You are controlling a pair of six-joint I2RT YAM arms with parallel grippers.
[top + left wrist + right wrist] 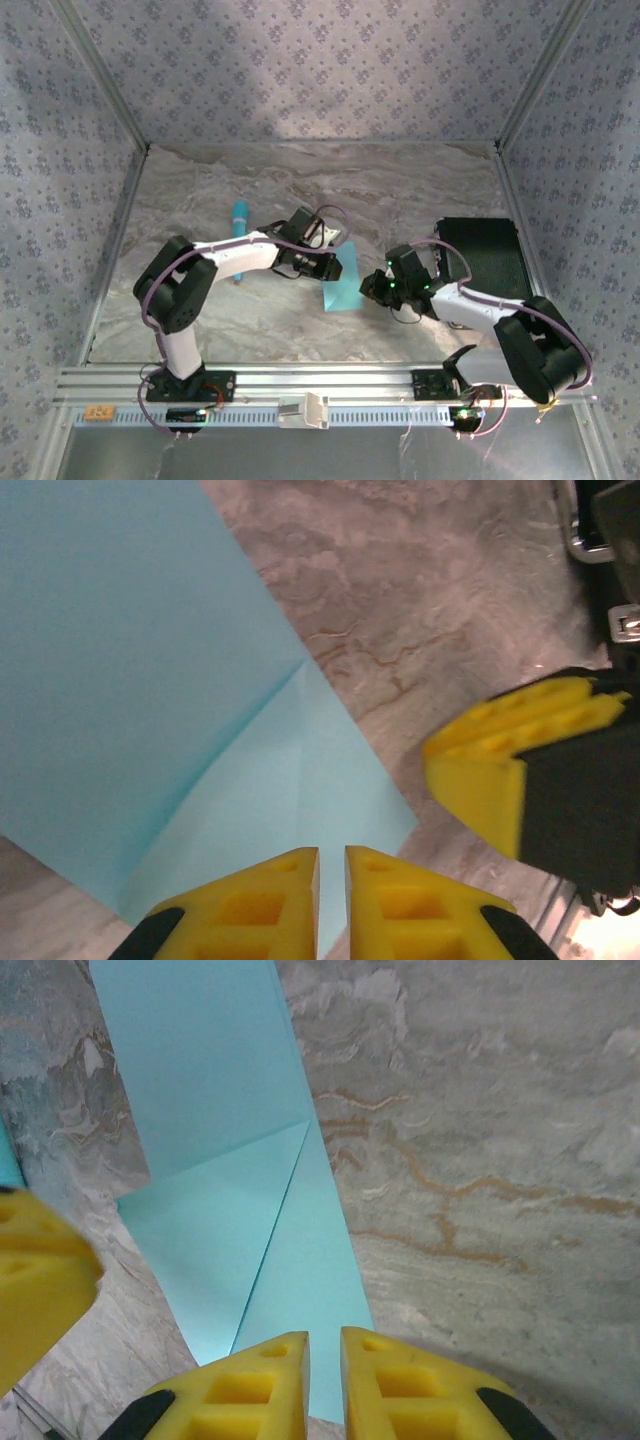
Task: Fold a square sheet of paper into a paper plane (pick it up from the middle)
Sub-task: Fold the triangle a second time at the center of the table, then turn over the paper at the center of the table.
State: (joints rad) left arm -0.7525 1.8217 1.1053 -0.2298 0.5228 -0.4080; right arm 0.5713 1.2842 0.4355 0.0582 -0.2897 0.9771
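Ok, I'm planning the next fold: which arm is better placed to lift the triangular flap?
Probably left: the left gripper points straight at the triangular flap, while the right gripper sits just beside its crease.

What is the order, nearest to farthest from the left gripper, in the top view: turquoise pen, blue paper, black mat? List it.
From the left gripper:
1. Blue paper, right at its fingertips.
2. Turquoise pen, off to the left, by that arm's forearm.
3. Black mat, far over on the right.
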